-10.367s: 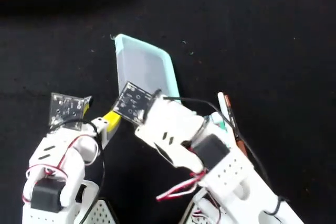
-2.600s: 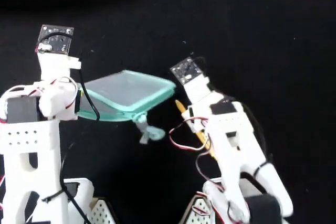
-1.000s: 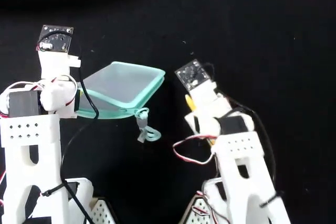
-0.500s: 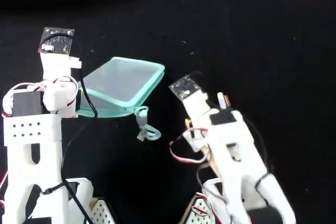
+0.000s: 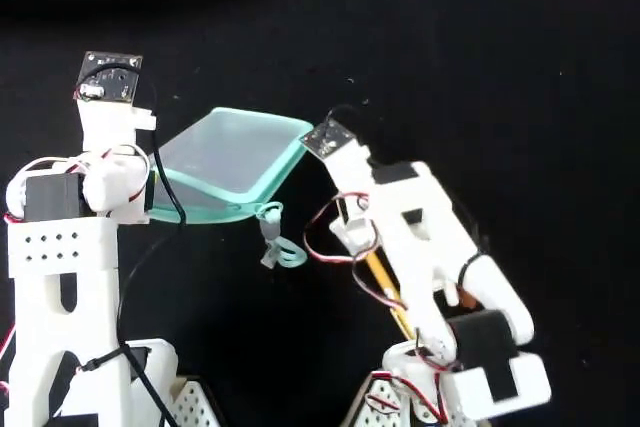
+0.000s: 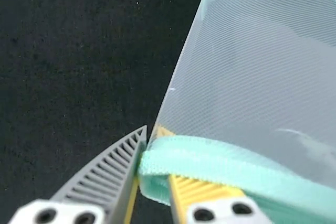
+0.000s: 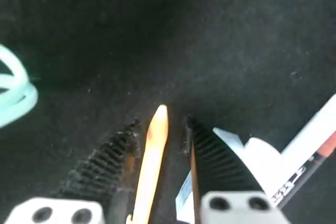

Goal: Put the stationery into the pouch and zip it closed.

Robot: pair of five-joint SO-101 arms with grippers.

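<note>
The pouch [image 5: 232,159], translucent with mint-green trim, hangs tilted above the black table. My left gripper [image 6: 148,149] is shut on its green edge [image 6: 210,163]. The zip pull's green loop [image 5: 278,248] dangles below the pouch mouth. In the right wrist view my right gripper [image 7: 160,124] is open around a yellow pencil [image 7: 152,156], whose pale tip points at the table. In the high view the yellow pencil [image 5: 385,292] slants under the right arm [image 5: 410,222], just right of the pouch's near corner.
A white pen with a reddish band [image 7: 315,142] and a white piece [image 7: 252,156] lie on the table close beside the right gripper. The green loop [image 7: 13,95] lies off to its other side. Both arm bases stand at the table's front edge.
The right arm has swung left toward the pouch and folded down over the table, the pencil between its open fingers. The left arm keeps the pouch raised, almost unmoved.
</note>
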